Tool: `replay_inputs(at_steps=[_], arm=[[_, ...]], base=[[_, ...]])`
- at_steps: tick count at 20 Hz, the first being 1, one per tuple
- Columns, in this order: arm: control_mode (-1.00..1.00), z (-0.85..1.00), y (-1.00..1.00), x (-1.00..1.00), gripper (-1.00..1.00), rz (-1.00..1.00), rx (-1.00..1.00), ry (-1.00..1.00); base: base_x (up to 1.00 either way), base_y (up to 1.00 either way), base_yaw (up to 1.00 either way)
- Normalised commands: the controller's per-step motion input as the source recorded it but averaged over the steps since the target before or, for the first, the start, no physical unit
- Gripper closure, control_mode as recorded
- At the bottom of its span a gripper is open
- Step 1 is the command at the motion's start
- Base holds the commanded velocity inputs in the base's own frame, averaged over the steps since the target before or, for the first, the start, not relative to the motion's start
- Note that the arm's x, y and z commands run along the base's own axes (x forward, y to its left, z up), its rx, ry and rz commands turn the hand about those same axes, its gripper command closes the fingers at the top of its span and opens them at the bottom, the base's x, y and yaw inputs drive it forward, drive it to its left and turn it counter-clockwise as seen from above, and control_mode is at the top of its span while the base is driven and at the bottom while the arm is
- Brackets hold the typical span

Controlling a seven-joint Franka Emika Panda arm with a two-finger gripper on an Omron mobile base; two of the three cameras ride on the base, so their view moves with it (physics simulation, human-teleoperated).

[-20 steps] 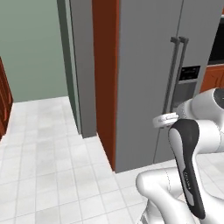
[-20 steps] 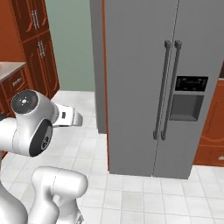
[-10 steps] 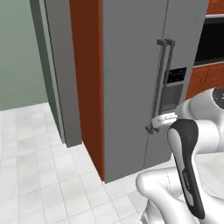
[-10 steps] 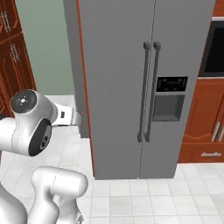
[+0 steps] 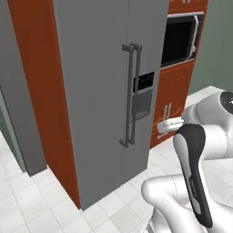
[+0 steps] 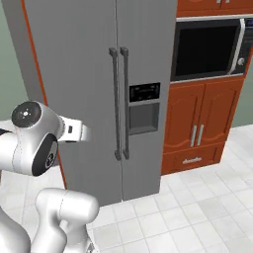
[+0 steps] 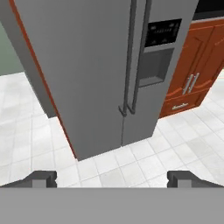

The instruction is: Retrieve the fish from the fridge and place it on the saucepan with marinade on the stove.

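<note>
A tall grey fridge (image 6: pixel 99 94) stands shut in a kitchen corner, its two doors meeting at a pair of long dark vertical handles (image 6: pixel 120 103). A dark dispenser panel (image 6: pixel 144 107) with a recessed bay sits on the right-hand door, just beside the handles. Reddish-brown wood panelling (image 5: pixel 43 91) frames the fridge on its left side, and a pale green wall (image 6: pixel 10 74) shows beyond that.

To the right of the fridge, touching its side, a black built-in microwave (image 6: pixel 210 47) with a silver handle is set into reddish-brown cabinets (image 6: pixel 205 123). Below the microwave are two cabinet doors with short silver pulls and a shallow drawer under them. In the left base view the same microwave (image 5: pixel 182 41) appears past the fridge's far edge, with green wall further right.

The floor (image 6: pixel 188 212) is laid in white square tiles with thin grey joints, running up to the foot of the fridge and cabinets.

In the hand view the gripper (image 7: pixel 112 178) hangs above the tiles, well apart from the fridge doors, its two dark fingertips (image 7: pixel 43 177) spread wide at opposite sides of the frame with nothing between them. The fish cannot be seen; the fridge doors are closed.
</note>
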Motion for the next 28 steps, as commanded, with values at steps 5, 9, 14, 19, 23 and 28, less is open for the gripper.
replay_inputs(at_steps=[5,9,14,19,23,28], arm=[[1.00,0.00,0.00,0.00,-1.00,0.00,0.00,0.00],[1.00,0.00,0.00,0.00,-1.00,0.00,0.00,0.00],[1.00,0.00,0.00,0.00,-1.00,0.00,0.00,0.00],[1.00,0.00,0.00,0.00,-1.00,0.00,0.00,0.00],[1.00,0.00,0.00,0.00,-1.00,0.00,0.00,0.00],[1.00,0.00,0.00,0.00,-1.00,0.00,0.00,0.00]], base=[[0.60,-0.21,-0.31],[0.77,-0.28,-0.18],[0.81,-0.33,-0.15],[0.63,-0.50,-0.09],[0.46,-0.64,0.04],[0.42,-0.94,0.32]])
